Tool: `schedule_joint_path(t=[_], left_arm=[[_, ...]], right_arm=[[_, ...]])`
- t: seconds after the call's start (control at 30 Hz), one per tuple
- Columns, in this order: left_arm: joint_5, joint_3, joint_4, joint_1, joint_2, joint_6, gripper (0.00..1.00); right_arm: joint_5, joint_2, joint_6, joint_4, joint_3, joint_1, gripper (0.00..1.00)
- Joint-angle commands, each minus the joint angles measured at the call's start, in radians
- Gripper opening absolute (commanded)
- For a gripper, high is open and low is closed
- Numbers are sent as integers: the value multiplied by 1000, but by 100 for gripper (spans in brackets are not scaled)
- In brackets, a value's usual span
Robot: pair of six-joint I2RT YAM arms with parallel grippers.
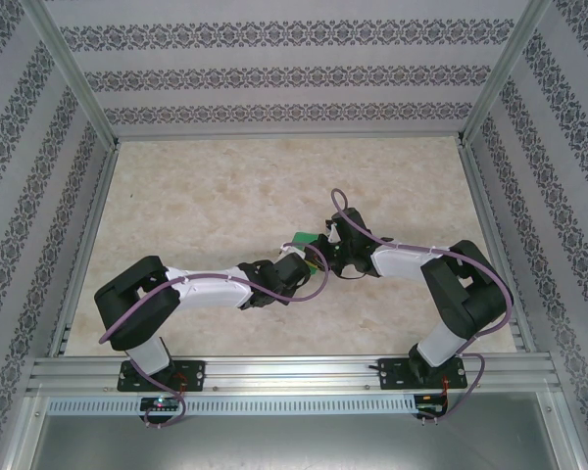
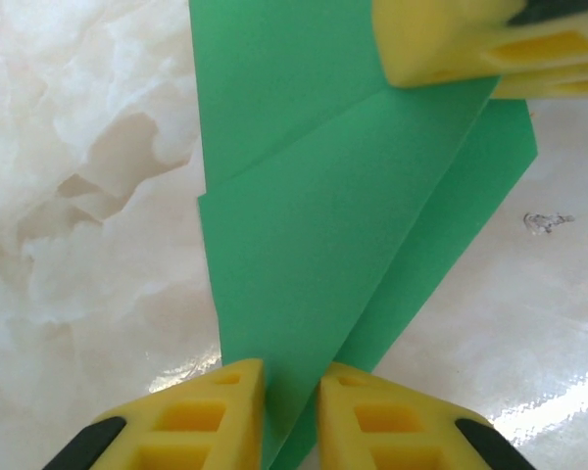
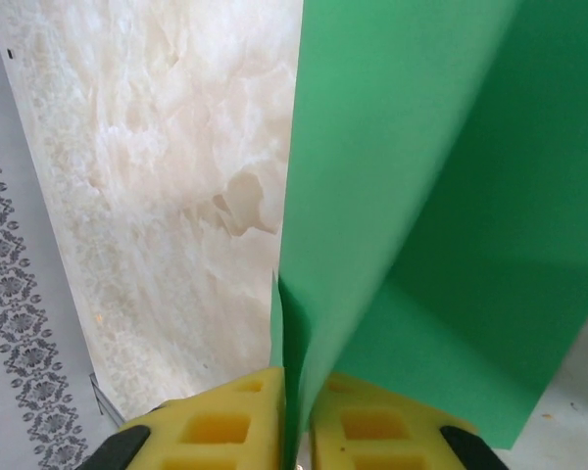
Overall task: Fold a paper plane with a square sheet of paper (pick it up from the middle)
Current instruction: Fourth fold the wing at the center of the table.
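Paper plane [image 2: 323, 225], part-folded bright green paper, is hanging just above the middle of the marble-patterned table [image 1: 206, 196], caught between the two arms; from above only a small green corner [image 1: 302, 237] is peeking out on the far side of the wrists.

- Left gripper [image 2: 291, 411] is reaching in from the left and pinching the narrow near end of the paper, its yellow fingers [image 2: 216, 411] pressing in on either side of it
- Right gripper [image 3: 296, 421] is coming in from the right and clamping a folded edge, jaws nearly meeting with the green layers sandwiched between them
- In the left wrist view the right gripper's yellow fingers [image 2: 451, 44] are gripping the opposite end of the paper
- Paper is showing a diagonal crease and overlapping layers, one flap lying over a wider layer beneath
- In the right wrist view the sheet is standing nearly on edge, a broad green face spreading to the right
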Motion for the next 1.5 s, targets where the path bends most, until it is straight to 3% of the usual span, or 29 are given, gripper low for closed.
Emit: schedule_joint_path(t=[0.0,0.13,0.27,0.57,0.8,0.97,1.17,1.47], left_arm=[[-29,-4,8,-16,-6,-10,18],[-32,-5,7,-17,-6,-2,12],[-12,-17,22,-8,-15,-14,4],[427,-118,219,164,-80,-64,1],[662,-134,273,270,-77,-103,1],[782,-143,321,324,-47,-154,2],[834,-157,360,364,-21,-199,2],[911,-186,438,404,13,-249,2]], right_arm=[[0,0,3,9,28,-7,15],[5,-4,0,5,28,-7,17],[31,-47,-20,-7,14,-11,27],[123,-252,-102,-54,-54,-41,48],[50,-257,-145,-3,-71,-38,42],[14,-185,-171,3,-31,-6,29],[-14,-82,-160,60,24,36,20],[-24,51,-125,113,89,46,16]])
